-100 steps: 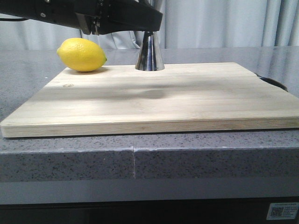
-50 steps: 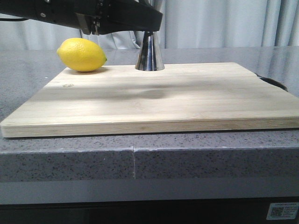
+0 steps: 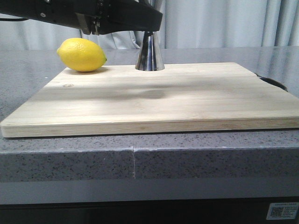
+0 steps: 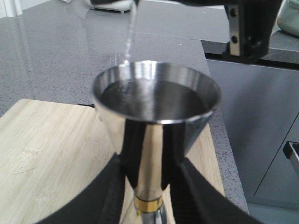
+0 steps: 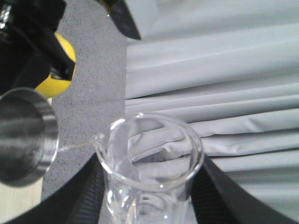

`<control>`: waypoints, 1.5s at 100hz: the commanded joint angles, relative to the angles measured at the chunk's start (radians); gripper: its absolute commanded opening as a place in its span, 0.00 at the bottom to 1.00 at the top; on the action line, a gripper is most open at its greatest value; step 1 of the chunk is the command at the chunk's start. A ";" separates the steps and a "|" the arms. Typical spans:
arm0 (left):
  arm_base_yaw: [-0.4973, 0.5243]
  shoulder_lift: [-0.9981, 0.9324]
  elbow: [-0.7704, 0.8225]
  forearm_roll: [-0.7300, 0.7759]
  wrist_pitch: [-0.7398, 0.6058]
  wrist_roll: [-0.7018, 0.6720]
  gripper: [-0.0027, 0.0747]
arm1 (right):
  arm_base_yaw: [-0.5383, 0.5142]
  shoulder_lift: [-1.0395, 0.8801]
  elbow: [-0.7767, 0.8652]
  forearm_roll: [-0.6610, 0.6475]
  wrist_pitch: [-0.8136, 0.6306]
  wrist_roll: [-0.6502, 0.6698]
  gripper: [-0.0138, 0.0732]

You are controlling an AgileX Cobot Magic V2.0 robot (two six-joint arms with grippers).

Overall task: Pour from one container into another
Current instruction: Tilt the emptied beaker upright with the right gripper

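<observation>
Two end effectors are engaged. We note the left end effector (image 4: 148, 193) closed on the jigger (image 4: 156, 121) at its narrow lower part, just above the gold waist band, dark fingers (image 4: 114, 196) on either side. The jigger is held upright above the cutting board (image 3: 154, 100), with the lemon (image 3: 81, 54) near it to the left. The right end effector (image 5: 147, 198) grips the glass beaker (image 5: 152, 158), which is tipped with its lip toward the jigger's rim. We see a thin clear stream (image 4: 130, 32) falling into the upper cup, where liquid is pooled. The board lies on the grey speckled bench (image 3: 140, 156).
</observation>
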 commanded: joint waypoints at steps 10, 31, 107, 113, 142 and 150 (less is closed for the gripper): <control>-0.009 -0.039 -0.032 -0.077 0.102 0.001 0.28 | 0.001 -0.030 -0.038 0.139 -0.013 0.008 0.35; -0.009 -0.039 -0.032 -0.077 0.100 0.001 0.28 | 0.001 -0.032 -0.038 0.195 -0.015 0.095 0.34; -0.009 -0.039 -0.032 -0.077 0.098 0.001 0.28 | -0.145 -0.050 -0.036 0.555 -0.002 0.462 0.28; -0.009 -0.039 -0.032 -0.077 0.098 0.001 0.28 | -0.167 -0.048 -0.031 0.565 -0.011 0.464 0.28; -0.009 -0.039 -0.032 -0.077 0.098 0.001 0.28 | -0.269 -0.036 0.076 0.619 -0.124 0.468 0.28; -0.009 -0.039 -0.032 -0.076 0.098 0.001 0.28 | -0.300 -0.014 0.114 0.622 -0.165 0.468 0.28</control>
